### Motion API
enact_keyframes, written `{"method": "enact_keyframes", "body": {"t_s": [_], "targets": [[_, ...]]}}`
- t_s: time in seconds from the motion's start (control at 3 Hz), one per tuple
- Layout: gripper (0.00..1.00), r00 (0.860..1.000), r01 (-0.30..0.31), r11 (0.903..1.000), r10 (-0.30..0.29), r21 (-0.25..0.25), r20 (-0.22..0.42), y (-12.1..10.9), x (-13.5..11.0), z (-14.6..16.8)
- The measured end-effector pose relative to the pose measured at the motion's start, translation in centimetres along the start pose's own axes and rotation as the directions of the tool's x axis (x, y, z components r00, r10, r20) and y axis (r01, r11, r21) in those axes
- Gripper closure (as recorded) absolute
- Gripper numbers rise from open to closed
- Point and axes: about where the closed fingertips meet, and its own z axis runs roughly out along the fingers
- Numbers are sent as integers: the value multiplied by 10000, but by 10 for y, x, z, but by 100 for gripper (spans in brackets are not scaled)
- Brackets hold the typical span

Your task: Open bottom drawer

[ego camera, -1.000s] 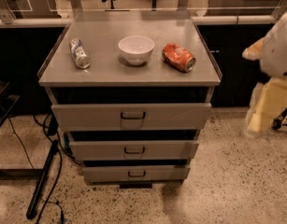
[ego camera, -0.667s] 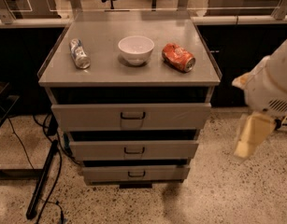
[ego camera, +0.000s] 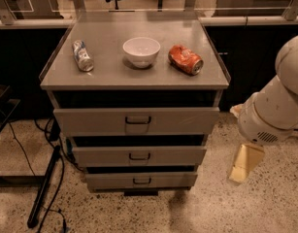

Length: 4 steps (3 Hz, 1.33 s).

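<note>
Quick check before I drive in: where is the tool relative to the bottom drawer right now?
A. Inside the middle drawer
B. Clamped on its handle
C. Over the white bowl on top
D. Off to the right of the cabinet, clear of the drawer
D: the tool hangs over the floor to the right of the cabinet, apart from the bottom drawer, and nothing touches the drawer's handle.

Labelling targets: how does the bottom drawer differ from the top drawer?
The bottom drawer has the narrowest, shortest front; the top drawer the widest, tallest. The bottom drawer's handle is smaller than the top drawer's. Both are grey with dark centred pulls. The pincer hangs right of them, touching neither.
</note>
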Motion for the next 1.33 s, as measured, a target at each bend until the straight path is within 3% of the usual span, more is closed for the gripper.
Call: {"method": "enact_keyframes", "body": {"t_s": [0.33,0.67,1.0,1.33], "targets": [[0,9992,-339,9988,346,-354,186,11,0,25],[0,9975,-693,9918,702,-1076,49,32,5,92],[0,9966,-822,9759,826,-2021,-67,52,6,163],[0,9966,-823,9759,826,-2022,-67,52,6,164]]}}
